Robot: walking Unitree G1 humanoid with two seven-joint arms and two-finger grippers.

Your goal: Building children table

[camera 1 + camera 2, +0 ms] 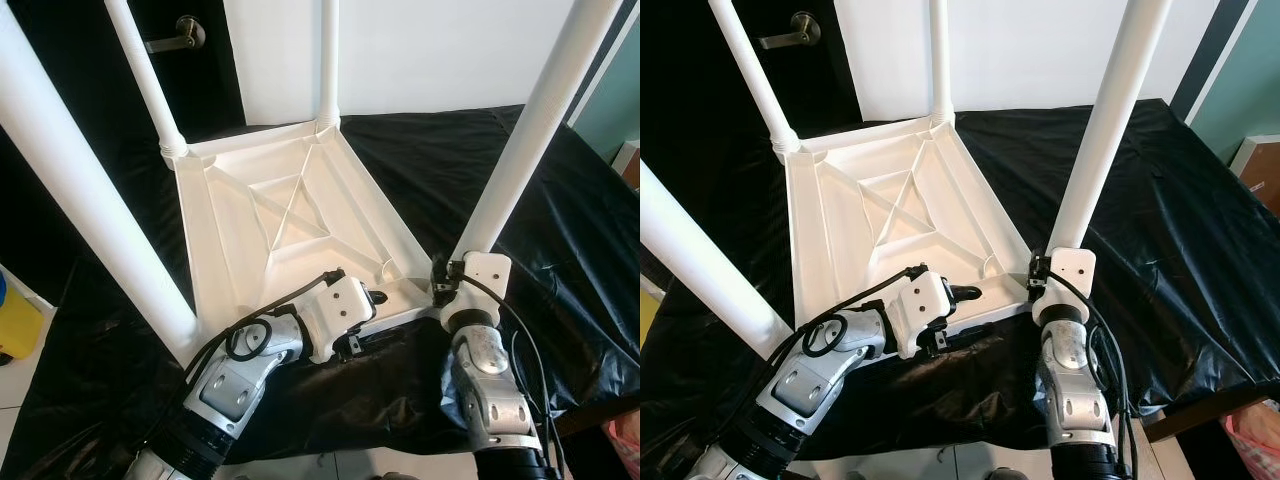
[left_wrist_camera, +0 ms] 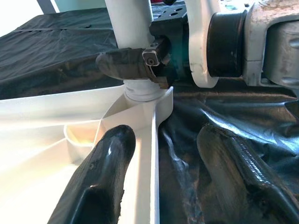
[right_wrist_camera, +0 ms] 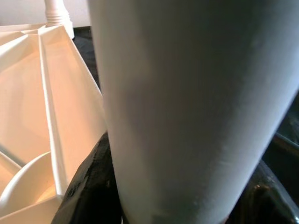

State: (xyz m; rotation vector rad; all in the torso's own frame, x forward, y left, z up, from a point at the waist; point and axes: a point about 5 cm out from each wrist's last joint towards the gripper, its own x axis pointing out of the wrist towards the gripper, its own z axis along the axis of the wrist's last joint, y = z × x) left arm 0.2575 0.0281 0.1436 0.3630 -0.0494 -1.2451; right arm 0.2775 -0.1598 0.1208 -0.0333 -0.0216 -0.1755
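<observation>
four legs (image 1: 520,140) cut off above, right tool (image 1: 446,272) clamping one, left tool (image 2: 159,177) spread astride tabletop (image 1: 260,200) rim

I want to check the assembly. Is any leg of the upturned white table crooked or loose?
Nothing stands out. All four white tube legs sit in the corners of the upturned white plastic tabletop; the right gripper clasps the near right leg.

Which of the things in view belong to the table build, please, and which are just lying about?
Belongs to the job:
- upturned white plastic tabletop
- four white round plastic legs, including the near-right leg
- right gripper, shut on that leg
- left gripper, open, straddling the tabletop's near rim

Just lying about:
- black plastic sheet
- yellow container
- metal door handle
</observation>
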